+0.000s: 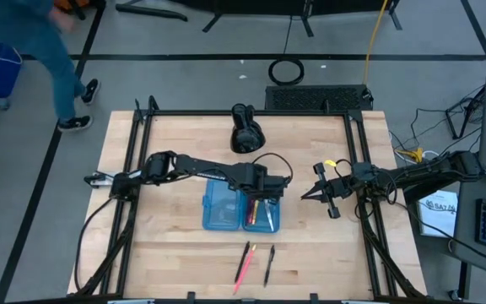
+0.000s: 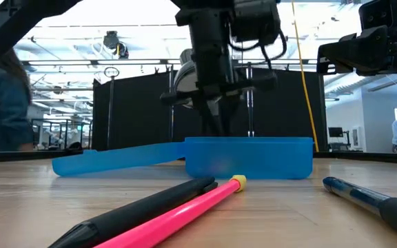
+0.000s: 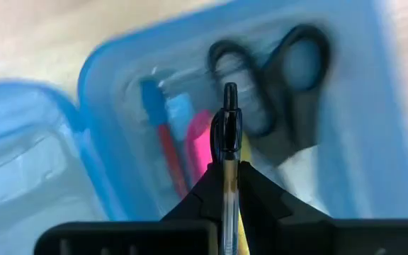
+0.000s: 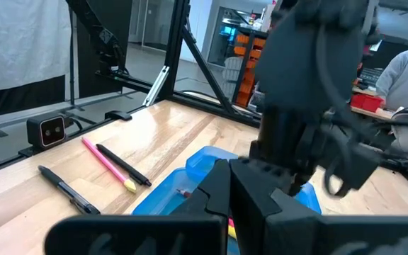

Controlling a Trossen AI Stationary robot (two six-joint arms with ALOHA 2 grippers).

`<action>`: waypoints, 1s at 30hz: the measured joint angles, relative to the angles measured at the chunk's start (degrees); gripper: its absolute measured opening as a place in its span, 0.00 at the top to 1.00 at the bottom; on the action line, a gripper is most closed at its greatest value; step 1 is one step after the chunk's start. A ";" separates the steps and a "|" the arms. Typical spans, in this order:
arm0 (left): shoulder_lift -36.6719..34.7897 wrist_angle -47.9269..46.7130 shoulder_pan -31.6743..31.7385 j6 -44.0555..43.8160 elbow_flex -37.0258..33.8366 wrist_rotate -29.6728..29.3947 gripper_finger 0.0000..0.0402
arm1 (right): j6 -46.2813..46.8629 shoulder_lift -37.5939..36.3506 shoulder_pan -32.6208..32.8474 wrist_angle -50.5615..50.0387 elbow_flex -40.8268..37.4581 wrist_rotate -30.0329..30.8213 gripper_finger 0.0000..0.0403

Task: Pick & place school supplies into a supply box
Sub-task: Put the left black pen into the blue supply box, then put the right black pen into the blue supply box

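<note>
— Supply box (image 1: pixel 223 209)?
— Translucent blue plastic, two rounded halves lying open at table centre; black-handled scissors (image 3: pixel 289 78) inside one.
— Left gripper (image 3: pixel 227 185)?
— Directly above that half, pinching one clear-barrelled pen (image 3: pixel 228 152).
— Outside the box?
— Three pens at its six o'clock: pink (image 1: pixel 243 266), two dark.
— Right gripper (image 1: pixel 308 195)?
— Closed, empty, at three o'clock.

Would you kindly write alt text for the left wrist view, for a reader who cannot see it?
The left gripper holds a clear-barrelled pen with a black cap between its dark fingers, above the open light-blue supply box. Inside the box lie black-handled scissors, a pink pen and a red pen with a blue end.
</note>
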 joint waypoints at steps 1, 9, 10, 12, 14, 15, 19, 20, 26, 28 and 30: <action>0.00 0.23 0.00 -0.11 -0.83 0.33 0.93 | 0.00 0.00 0.00 0.00 0.00 0.00 1.00; -0.15 2.58 -0.20 -1.49 -4.55 0.55 0.92 | 0.00 0.00 0.00 0.02 0.00 0.05 1.00; -0.15 2.71 -0.17 -1.28 -4.55 0.55 0.91 | 0.00 0.00 0.02 0.02 0.00 0.06 1.00; -0.15 3.00 -0.18 -0.77 -4.55 0.53 0.89 | 0.00 0.00 0.02 0.02 0.00 0.05 1.00; -0.35 2.95 -0.18 -0.60 -4.59 0.58 0.87 | 0.00 0.00 0.00 0.01 -0.01 0.03 1.00; -0.40 2.95 -0.24 -0.30 -4.58 0.58 0.85 | 0.00 0.00 0.02 0.02 0.00 0.02 1.00; -0.43 0.95 -0.37 0.87 -2.90 0.57 0.78 | 0.00 0.00 0.02 0.02 0.00 0.02 1.00; -0.46 0.05 -0.37 0.92 -2.26 0.55 0.76 | 0.00 0.00 0.00 0.02 0.00 0.02 1.00; -0.54 -7.48 -0.37 4.58 2.59 0.25 0.66 | 0.00 0.00 0.00 0.00 0.00 0.02 1.00; -0.65 -9.86 -0.37 5.55 4.95 0.22 0.63 | 0.00 0.00 0.01 0.00 -0.01 0.02 1.00; -0.63 -12.11 -0.60 7.15 7.42 0.07 0.62 | 0.01 0.00 0.01 0.00 -0.01 0.02 1.00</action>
